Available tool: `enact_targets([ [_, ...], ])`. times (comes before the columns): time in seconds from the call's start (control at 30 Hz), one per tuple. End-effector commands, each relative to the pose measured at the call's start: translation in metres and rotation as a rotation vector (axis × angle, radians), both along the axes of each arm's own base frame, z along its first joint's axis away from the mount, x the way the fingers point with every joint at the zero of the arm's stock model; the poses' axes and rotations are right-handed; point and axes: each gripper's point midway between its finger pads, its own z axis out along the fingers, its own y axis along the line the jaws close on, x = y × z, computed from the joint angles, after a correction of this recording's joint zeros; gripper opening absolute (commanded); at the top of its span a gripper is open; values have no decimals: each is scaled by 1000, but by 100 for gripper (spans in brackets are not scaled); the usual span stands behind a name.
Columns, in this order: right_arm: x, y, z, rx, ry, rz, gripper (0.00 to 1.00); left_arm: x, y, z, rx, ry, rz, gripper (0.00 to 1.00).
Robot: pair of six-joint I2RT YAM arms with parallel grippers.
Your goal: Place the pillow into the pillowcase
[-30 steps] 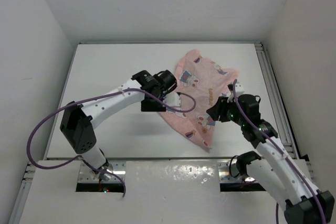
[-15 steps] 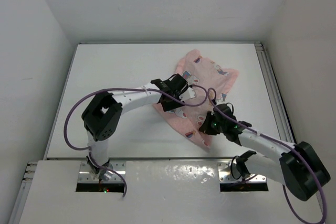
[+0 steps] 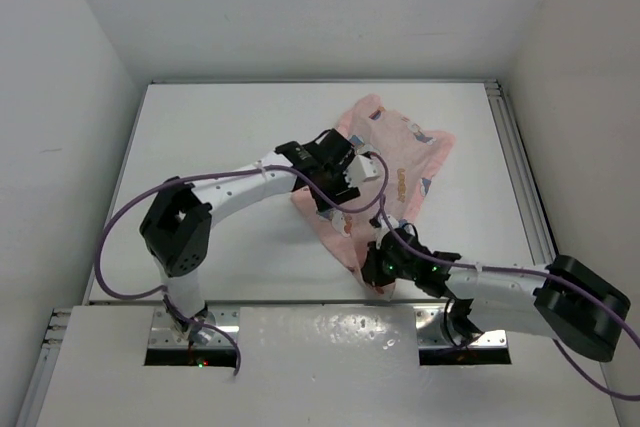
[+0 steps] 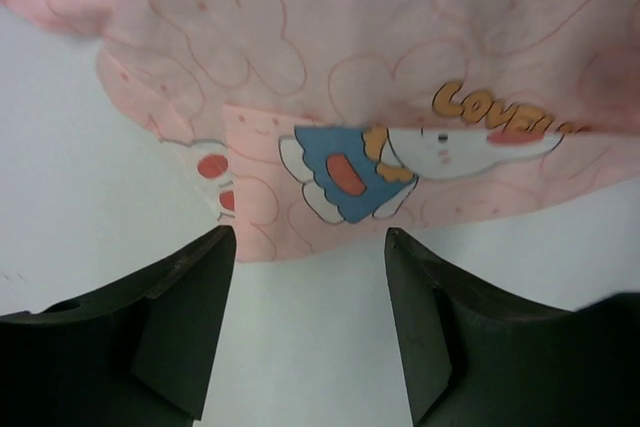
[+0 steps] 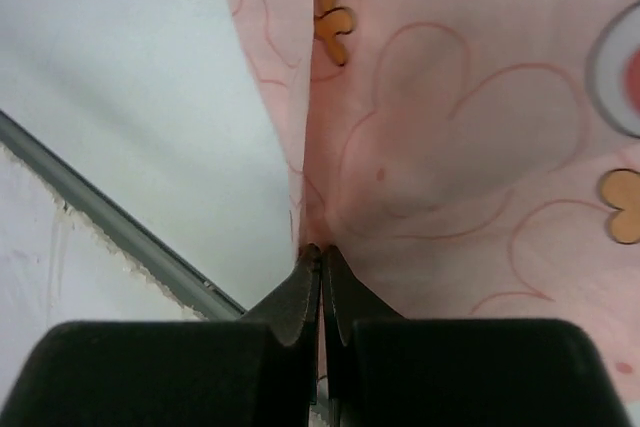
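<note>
White table [image 3: 220, 127] | pillowcase [image 3: 415, 152] contents unseen | right jaws pinching its edge

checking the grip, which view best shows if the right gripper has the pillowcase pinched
The right wrist view: the right gripper is shut on a fold of the pillowcase. Top external shows it at the cloth's near corner, jaws too small to judge. The left wrist view shows only cloth beyond the open left gripper.
</note>
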Motion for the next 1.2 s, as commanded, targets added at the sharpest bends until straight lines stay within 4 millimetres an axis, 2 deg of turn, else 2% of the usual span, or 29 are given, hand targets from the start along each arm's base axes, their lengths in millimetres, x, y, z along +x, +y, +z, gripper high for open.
enact_targets([
  [0.0, -6, 13, 2, 22, -54, 52, 0, -4, -36, 45, -188, -1, -66, 59],
  [0.23, -23, 16, -7, -15, -70, 89, 0, -7, -35, 3, -139, 71, -55, 59],
  [0.4, -28, 20, 0, -43, -106, 121, 0, -13, -42, -25, -131, 137, -78, 59],
  [0.53, -27, 18, 8, -58, -120, 133, 0, -14, -26, -48, -40, 148, -58, 57],
  [0.63, -27, 14, 11, -55, -127, 126, 0, -18, -11, -56, 23, 155, -55, 55],
  [0.67, -24, 15, 19, -21, -146, 112, 0, -25, -3, -63, 47, 171, -60, 55],
  [0.73, -16, 9, 21, 4, -163, 62, 2, -32, 8, -64, 77, 176, -69, 54],
  [0.77, -9, 9, 32, 48, -191, 29, 2, -38, 16, -69, 99, 192, -80, 54],
  [0.83, 5, -1, 39, 61, -215, -37, 4, -45, 29, -68, 145, 199, -87, 53],
  [0.87, 19, -7, 51, 80, -254, -98, 8, -48, 37, -70, 174, 203, -95, 53],
  [0.9, 24, -14, 54, 59, -258, -126, 10, -49, 46, -67, 206, 193, -88, 53],
  [0.97, 37, -26, 63, 39, -287, -186, 11, -56, 60, -69, 248, 197, -91, 53],
  [1.0, 47, -41, 65, 7, -301, -254, 11, -55, 68, -67, 277, 177, -96, 53],
  [1.07, 60, -51, 78, -3, -326, -324, 12, -63, 84, -66, 320, 175, -109, 53],
  [1.17, 81, -80, 81, -71, -301, -469, 33, -70, 104, -66, 378, 169, -114, 53],
])
